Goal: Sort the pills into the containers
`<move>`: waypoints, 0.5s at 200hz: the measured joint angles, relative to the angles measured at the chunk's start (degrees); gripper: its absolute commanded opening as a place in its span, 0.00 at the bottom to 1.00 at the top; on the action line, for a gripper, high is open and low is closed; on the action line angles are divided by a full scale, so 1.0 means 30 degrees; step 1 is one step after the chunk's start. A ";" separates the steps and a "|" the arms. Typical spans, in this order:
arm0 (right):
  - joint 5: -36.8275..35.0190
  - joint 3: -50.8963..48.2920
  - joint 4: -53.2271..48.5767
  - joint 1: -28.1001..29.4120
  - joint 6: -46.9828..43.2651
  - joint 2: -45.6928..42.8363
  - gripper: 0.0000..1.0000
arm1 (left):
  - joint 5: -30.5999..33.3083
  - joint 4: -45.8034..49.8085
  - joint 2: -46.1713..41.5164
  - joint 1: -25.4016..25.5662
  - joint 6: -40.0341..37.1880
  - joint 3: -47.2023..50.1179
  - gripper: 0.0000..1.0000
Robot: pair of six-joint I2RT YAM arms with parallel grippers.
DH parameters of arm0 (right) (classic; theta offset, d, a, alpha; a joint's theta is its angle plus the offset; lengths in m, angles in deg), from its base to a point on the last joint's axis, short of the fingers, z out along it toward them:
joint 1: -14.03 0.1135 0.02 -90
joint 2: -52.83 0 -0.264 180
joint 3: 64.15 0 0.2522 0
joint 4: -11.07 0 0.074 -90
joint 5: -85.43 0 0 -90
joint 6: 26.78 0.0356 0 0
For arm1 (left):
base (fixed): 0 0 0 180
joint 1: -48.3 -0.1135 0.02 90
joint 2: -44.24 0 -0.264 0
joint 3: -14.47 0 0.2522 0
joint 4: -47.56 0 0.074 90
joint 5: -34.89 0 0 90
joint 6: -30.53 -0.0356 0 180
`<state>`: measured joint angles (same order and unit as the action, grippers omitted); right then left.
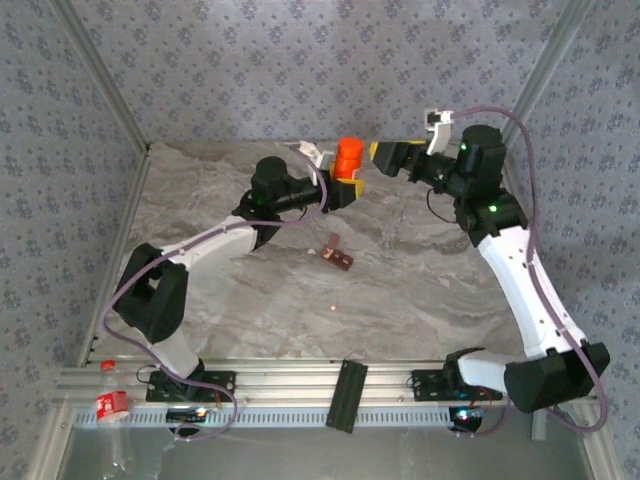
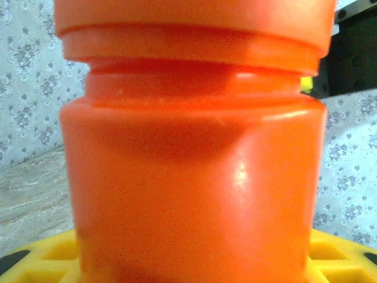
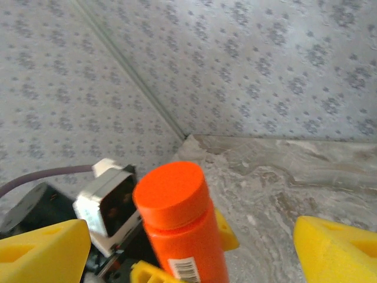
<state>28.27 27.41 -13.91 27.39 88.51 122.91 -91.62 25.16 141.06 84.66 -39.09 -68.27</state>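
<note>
Top view: the left end effector [image 1: 347,184] holds the orange bottle [image 1: 350,157] upright in the upper middle. The right end effector [image 1: 382,155] is just right of it. The containers [image 1: 337,255] lie in the middle of the counter [image 1: 430,290], with one pill [image 1: 332,307] below them, apart.

Left wrist view: the bottle [image 2: 194,177] stands between yellow fingers [image 2: 41,262].

Right wrist view: the right end effector [image 3: 191,236] is wide. Its fingers are still short of the bottle [image 3: 177,206], not touching it.
</note>
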 measured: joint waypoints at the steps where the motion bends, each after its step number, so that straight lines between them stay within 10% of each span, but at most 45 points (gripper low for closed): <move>1: 0.0066 0.0015 -0.0007 -0.0022 -0.0029 -0.0007 0.92 | -0.0080 0.0007 -0.0007 -0.0007 0.0000 0.0000 0.00; 100: 0.6360 0.2827 -0.1668 -0.0772 -0.2914 0.3519 0.93 | -0.5064 0.1749 -0.0029 -0.0495 -0.0131 -0.0495 0.00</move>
<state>47.35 35.89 -18.92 25.07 79.77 133.47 -106.81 30.40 140.97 83.18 -39.48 -69.75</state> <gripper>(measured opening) 0.936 0.551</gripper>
